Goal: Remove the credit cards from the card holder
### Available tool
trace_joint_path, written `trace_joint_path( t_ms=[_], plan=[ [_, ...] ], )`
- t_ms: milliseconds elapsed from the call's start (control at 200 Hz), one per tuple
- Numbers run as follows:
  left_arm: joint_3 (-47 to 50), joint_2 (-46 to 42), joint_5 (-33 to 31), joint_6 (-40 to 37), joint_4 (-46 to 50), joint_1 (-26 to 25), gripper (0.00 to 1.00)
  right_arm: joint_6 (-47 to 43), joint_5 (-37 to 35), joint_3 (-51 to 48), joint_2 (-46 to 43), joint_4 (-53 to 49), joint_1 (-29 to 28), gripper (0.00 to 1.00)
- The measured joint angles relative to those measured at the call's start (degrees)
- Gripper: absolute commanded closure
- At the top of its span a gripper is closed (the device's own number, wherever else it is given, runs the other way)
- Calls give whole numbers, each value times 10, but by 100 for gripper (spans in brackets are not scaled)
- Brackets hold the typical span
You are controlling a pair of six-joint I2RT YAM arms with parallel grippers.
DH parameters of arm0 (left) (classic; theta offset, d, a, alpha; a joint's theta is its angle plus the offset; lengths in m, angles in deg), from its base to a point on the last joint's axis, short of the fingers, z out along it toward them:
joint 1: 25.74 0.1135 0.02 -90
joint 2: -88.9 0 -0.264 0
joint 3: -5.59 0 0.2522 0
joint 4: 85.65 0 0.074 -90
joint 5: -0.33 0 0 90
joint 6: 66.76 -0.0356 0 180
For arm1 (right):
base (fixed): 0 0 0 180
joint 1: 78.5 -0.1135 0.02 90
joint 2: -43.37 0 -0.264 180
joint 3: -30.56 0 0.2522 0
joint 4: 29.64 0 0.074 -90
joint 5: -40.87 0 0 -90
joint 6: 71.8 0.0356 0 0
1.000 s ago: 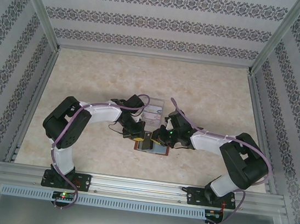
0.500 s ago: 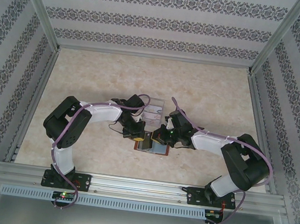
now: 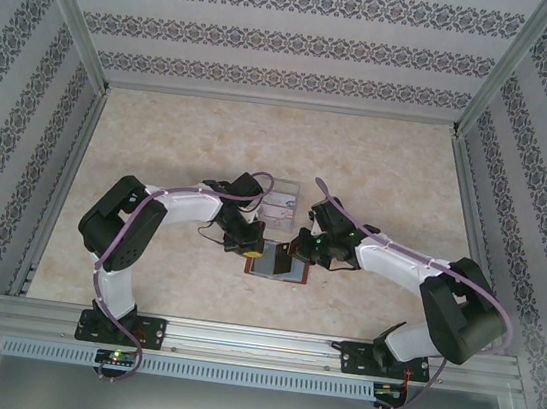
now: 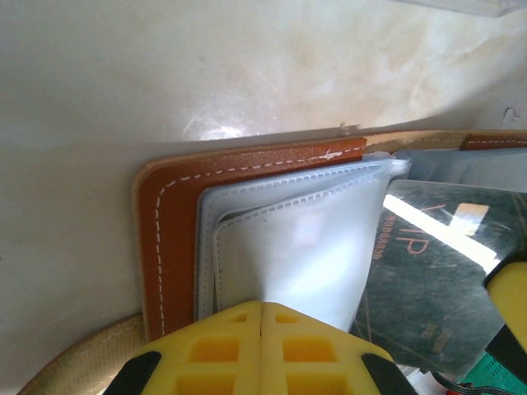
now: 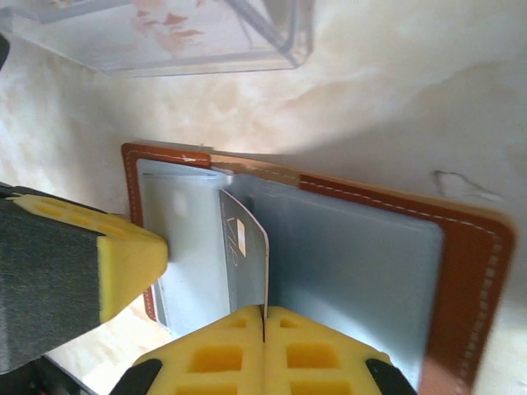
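One wallet (image 3: 290,270) lies open near the middle of the table (image 3: 379,168), just in front of one clear tray (image 3: 279,200). One card (image 5: 245,247) shows, standing on edge above the wallet's fold. Two arms bend inward from their bases, elbows out, and their forearms meet over the wallet. The right gripper (image 5: 263,317) pinches the card's near edge, fingers pressed tight on it. The left gripper (image 4: 262,309) is pressed together too, tips at the pale pocket on the wallet's left half. Whether it nips the pocket's edge I cannot tell.
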Motion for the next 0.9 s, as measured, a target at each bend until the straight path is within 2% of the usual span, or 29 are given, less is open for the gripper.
trace_joint_path(
  t_ms=[285, 525, 899],
  plan=[
    [5, -5, -2, 0, 0, 0, 100, -20, -25, 4, -7, -38, 0, 100],
    [9, -12, -10, 0, 1, 0, 100, -21, -12, 5, -3, -24, 0, 99],
    [16, -51, -35, 2, 25, 0, 93, -22, 14, 55, 53, -6, -24, 97]
  ],
)
